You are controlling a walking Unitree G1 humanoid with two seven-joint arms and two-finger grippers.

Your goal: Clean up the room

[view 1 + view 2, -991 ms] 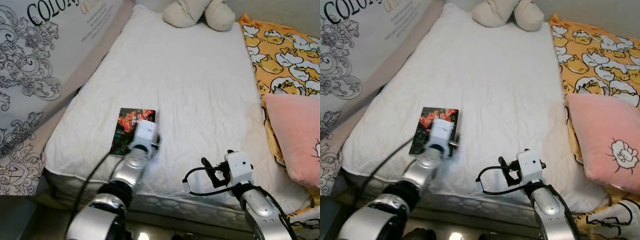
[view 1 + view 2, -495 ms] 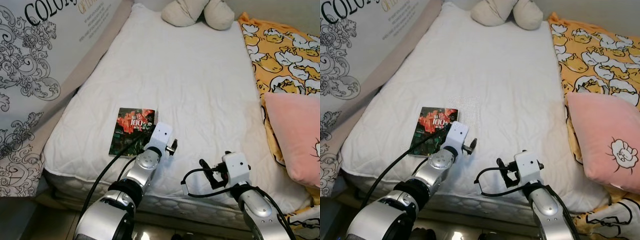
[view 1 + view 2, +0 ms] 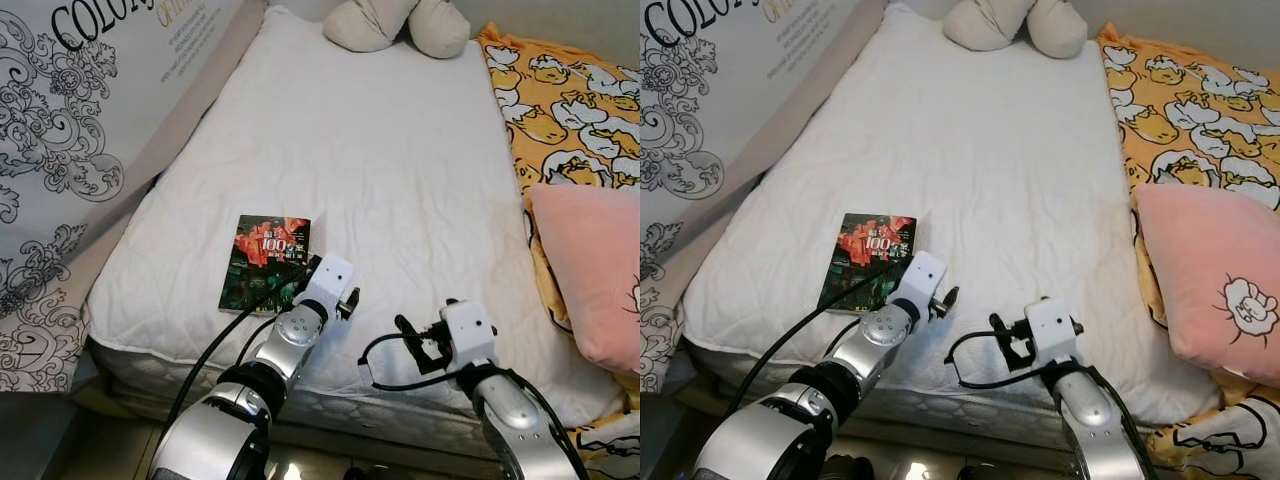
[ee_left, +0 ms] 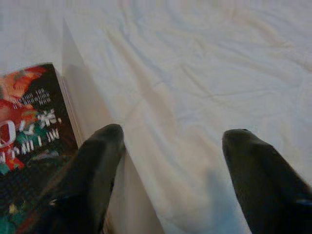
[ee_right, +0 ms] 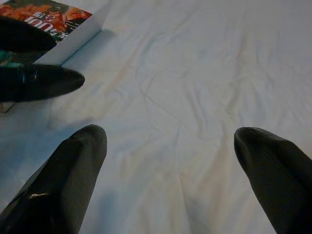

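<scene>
My left claw [image 4: 168, 161] wide, just beside dark red-covered paperback book [image 3: 265, 262] on white quilted mattress [image 3: 400, 170]; not gripped yet. Right claw [image 5: 170, 170] wide, idle.

The left arm [image 3: 290, 340] covers the near right corner of the book [image 3: 262, 258]. The pink pillow [image 3: 590, 270] and the stuffed toy [image 3: 395, 25] run off the picture's edge. The book's small print is too tiny to read.

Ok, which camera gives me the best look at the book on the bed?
The left eye view: the whole book lies flat near the mattress edge. The right eye view matches it. The left wrist view crops its cover and page edge; the right wrist view catches a corner.
</scene>
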